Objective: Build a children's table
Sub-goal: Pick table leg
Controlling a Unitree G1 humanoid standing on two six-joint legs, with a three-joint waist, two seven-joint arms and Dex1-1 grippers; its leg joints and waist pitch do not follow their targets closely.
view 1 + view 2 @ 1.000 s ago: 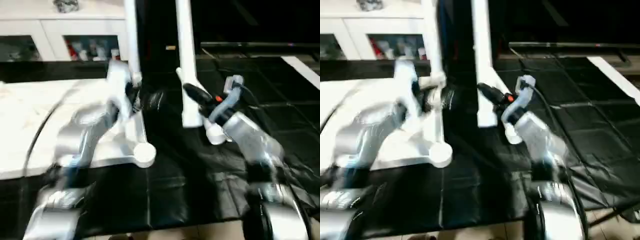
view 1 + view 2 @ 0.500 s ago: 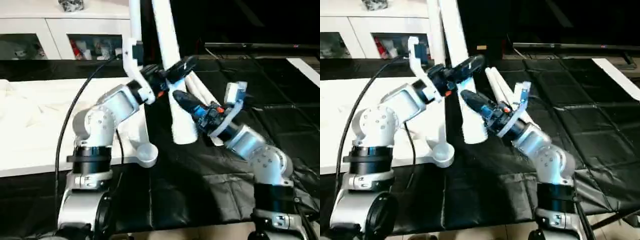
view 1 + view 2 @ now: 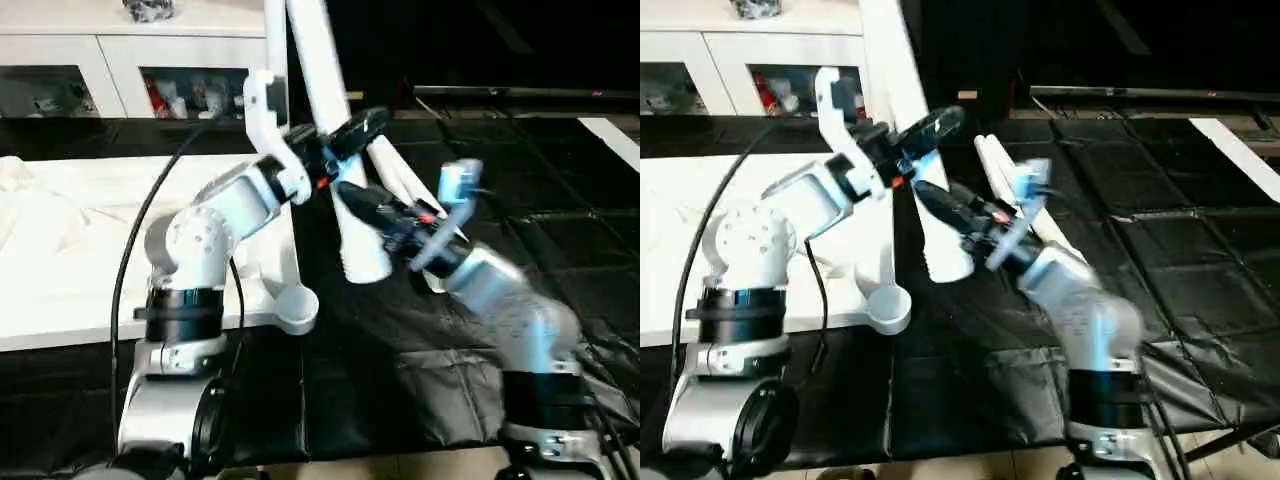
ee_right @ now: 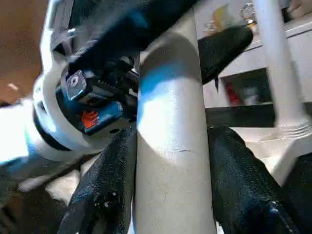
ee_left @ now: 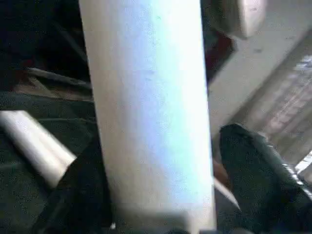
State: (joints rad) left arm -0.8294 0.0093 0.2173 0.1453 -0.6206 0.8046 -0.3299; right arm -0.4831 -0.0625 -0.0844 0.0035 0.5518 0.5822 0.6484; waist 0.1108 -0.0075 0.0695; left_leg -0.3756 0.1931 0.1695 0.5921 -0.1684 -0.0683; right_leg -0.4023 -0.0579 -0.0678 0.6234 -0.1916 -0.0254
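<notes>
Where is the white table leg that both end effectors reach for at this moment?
The table leg stands tilted at centre, beside the tabletop's corner socket.

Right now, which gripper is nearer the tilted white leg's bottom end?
Right. The right gripper clamps the leg near that end; the left gripper sits higher up it.

Looks like lab/demo room: white glass-door cabinet [image 3: 120,75] w/ clutter, black-covered worktable [image 3: 520,230].
</notes>
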